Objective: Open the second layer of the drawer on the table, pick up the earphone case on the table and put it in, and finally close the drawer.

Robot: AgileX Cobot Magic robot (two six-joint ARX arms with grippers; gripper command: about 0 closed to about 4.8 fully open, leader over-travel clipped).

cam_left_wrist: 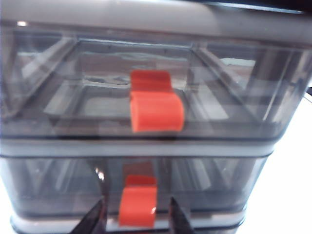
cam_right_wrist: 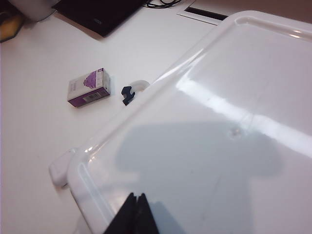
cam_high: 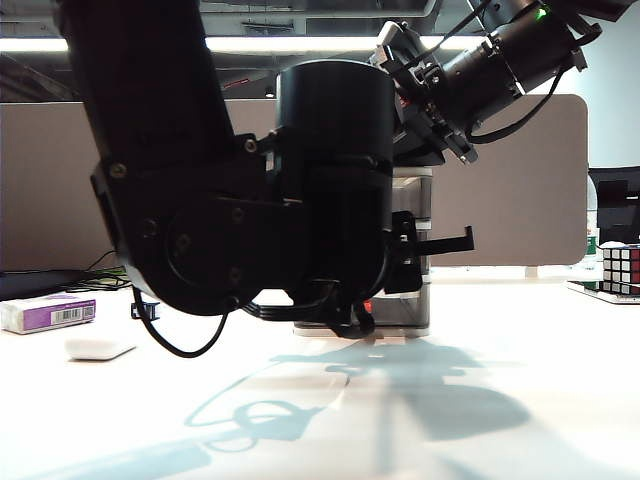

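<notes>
Your left fingers (cam_left_wrist: 136,219) sit either side of a red-orange handle (cam_left_wrist: 138,207) on the drawer (cam_left_wrist: 146,146), narrowed in close around it but with a sliver of gap on both sides, so I can't call it a grip yet. The wrist view shows only two drawers, so I can't tell you whether that lower one is the second layer.

Going left to right across the table (cam_high: 520,340): near the left edge you've got a white-and-purple box (cam_high: 48,314) with a barcode, and just in front of it, closer to the camera, the earphone case (cam_high: 99,348) lying flat, untouched. Then the big black left arm (cam_high: 240,200) blocks most of the cabinet, which stands about mid-table. Near the right edge there's a Rubik's cube (cam_high: 621,268).

Your right fingers (cam_right_wrist: 134,217) are pressed together, nothing in them, hovering just over the cabinet's glossy white top (cam_right_wrist: 219,122). From up there you can also see a small black clip (cam_right_wrist: 127,92) beside the box.
</notes>
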